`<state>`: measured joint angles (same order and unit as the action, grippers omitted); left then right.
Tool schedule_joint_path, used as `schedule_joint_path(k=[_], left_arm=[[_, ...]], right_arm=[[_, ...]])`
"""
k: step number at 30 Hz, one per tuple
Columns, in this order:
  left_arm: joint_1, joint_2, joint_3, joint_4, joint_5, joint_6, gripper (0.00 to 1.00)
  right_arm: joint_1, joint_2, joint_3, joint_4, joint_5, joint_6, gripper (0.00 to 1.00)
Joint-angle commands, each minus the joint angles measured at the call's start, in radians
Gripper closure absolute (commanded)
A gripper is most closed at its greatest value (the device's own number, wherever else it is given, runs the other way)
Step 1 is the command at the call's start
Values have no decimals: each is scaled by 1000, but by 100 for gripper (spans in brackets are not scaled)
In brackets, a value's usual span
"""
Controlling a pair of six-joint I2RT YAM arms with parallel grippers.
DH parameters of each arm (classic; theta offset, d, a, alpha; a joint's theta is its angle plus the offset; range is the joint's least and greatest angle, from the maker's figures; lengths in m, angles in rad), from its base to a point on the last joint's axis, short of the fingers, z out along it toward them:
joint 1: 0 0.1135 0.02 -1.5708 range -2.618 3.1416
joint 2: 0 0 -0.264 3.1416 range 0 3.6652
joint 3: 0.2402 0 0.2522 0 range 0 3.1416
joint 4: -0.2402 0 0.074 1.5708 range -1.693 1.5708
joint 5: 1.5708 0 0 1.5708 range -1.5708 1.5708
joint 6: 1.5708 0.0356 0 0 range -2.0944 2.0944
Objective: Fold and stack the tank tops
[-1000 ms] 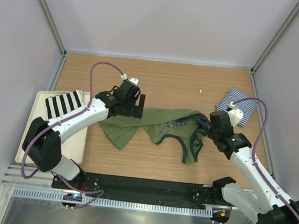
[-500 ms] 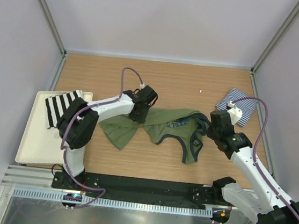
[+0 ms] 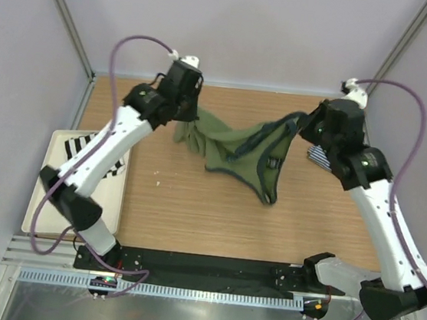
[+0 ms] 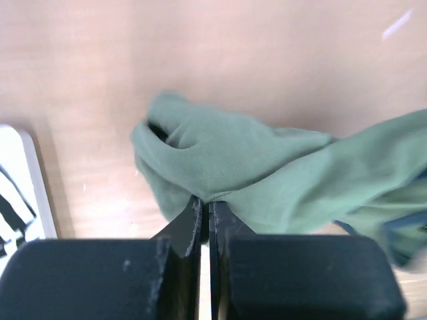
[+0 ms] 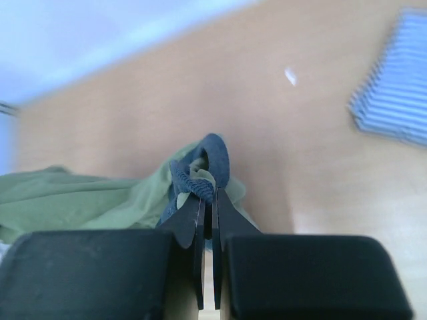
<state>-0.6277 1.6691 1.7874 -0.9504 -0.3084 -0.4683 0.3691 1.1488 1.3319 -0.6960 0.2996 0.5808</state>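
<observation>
Top external view has the green tank top [image 3: 238, 143] slung above the surface [image 3: 192, 212] between the arms, left jaws clamped on a bunched fold, right jaws pinching a navy-trimmed strap, so a hard pull could slip that strap free and drop it crumpled.

No text, label, brand, number or sign can be read in any of the views. On the crumpled olive green tank top [image 3: 231, 143], no lettering is shown clearly enough to be made out.
</observation>
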Motion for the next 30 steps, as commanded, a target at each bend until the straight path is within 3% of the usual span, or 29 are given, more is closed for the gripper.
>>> schedule_joint_path(k=[1,4,7,10,11,14,19,22,26,30], left_arm=[[-18,-193,151,-156,-3,-26,100],[-38,-388,80,-73,101,-41,97],[-41,-563,-48,4,219,-81,85],[-41,-649,-141,-7,201,-107,53],[-41,-655,-157,-16,160,-105,35],[-41,-658,-192,-37,132,-115,21],[-50,-631,-249,79,282,-128,14],[-157,-562,-250,94,224,-99,14],[-289,-523,-310,197,172,-75,13],[-368,-549,-423,404,192,-66,12]], right_arm=[[-2,-119,223,41,-121,-74,99],[-1,-265,247,102,-204,-84,99],[-1,-420,210,182,-360,-82,99],[-2,-471,248,217,-474,-73,99],[-1,-465,274,214,-488,-73,99],[-1,-361,432,155,-545,-82,99],[-1,-152,662,96,-620,-75,99],[-2,-75,748,35,-643,-67,99],[-1,11,753,-31,-626,-64,99],[-2,12,630,-22,-610,-62,99]])
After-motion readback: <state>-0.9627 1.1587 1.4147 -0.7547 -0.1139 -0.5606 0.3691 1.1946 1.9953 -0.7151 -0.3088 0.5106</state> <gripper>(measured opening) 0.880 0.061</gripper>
